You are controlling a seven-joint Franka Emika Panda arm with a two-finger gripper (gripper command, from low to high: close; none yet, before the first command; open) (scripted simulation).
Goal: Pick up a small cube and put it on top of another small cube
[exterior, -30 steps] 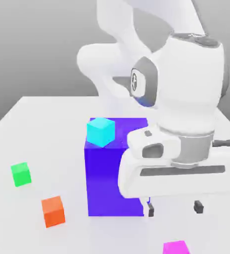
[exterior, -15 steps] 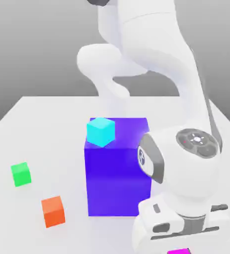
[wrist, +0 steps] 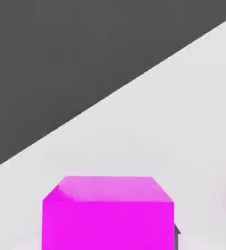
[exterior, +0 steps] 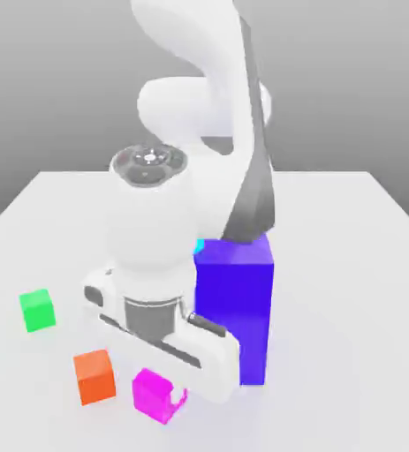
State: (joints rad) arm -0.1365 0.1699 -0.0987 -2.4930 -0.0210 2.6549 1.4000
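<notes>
The small cube (exterior: 151, 393) is bright magenta and sits between the fingers of my gripper (exterior: 160, 399), which is shut on it, low over the table near the front. In the hand view the small cube (wrist: 108, 215) is close up, with a dark fingertip (wrist: 176, 233) against its side. The white hand hangs just above the cube, at the exterior view's left of the big blue-violet block (exterior: 236, 305). A sliver of cyan (exterior: 199, 246) peeks out at the block's top edge behind the arm; the rest of it is hidden.
An orange cube (exterior: 94, 377) lies on the white table (exterior: 349, 265) right beside the held cube, on the exterior view's left. A green cube (exterior: 37, 310) lies farther left. The arm's forearm leans over the top of the tall block.
The gripper went from open to shut on the magenta cube at the front right. The arm then swung to the exterior view's left with it, and now covers the cyan cube.
</notes>
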